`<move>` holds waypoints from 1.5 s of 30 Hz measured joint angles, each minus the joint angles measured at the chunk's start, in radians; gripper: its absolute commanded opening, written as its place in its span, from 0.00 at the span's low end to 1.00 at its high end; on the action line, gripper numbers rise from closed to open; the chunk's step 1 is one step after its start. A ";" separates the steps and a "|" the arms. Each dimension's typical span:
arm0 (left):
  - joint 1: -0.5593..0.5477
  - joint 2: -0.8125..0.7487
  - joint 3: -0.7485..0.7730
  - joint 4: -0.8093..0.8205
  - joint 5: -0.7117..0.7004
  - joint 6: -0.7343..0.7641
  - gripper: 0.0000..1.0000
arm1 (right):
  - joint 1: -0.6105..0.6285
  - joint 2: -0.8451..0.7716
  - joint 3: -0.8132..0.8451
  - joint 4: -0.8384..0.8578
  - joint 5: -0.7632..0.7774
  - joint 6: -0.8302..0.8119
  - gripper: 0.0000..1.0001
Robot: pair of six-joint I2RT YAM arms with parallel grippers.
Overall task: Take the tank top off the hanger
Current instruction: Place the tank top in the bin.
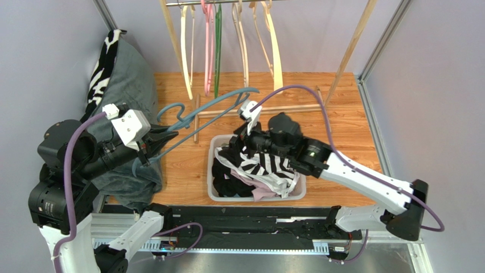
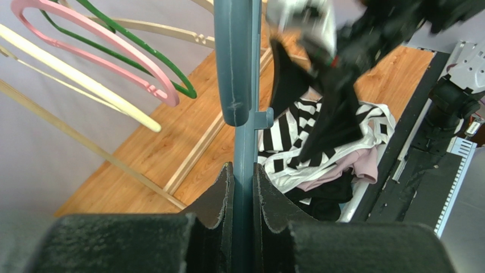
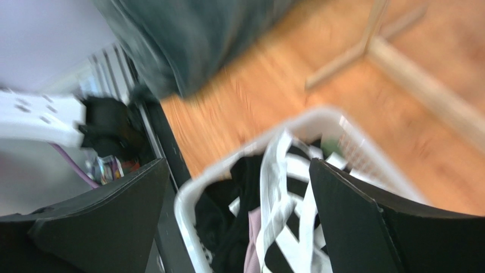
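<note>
teal hanger (image 2: pixel 233 68) between left fingers (image 2: pixel 219 207), tank top (image 1: pixel 264 168) below spread right fingers (image 3: pixel 353 227)

A robot lab cell: plain grey partition walls (image 1: pixel 51 57), aluminium frame posts (image 1: pixel 384 38), staged clothes rack (image 1: pixel 354 40).

The blue hanger (image 2: pixel 233 68), clamped in the left gripper (image 2: pixel 243 182), slants across the middle toward the laundry basket (image 1: pixel 256 199), barring any straight pass between the arms. Heaped clothes (image 1: pixel 262 165) fill the basket. The wooden rack's base bar (image 1: pixel 301 107) and hanging hangers (image 1: pixel 209 51) close the rear, and a grey cushion (image 1: pixel 134 74) crowds the left. The bare wooden tabletop (image 1: pixel 353 114) right of the basket lies open.
</note>
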 measured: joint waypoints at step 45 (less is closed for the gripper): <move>-0.313 0.224 -0.055 -0.257 0.260 0.365 0.00 | 0.061 -0.244 0.585 -0.600 0.076 -0.344 1.00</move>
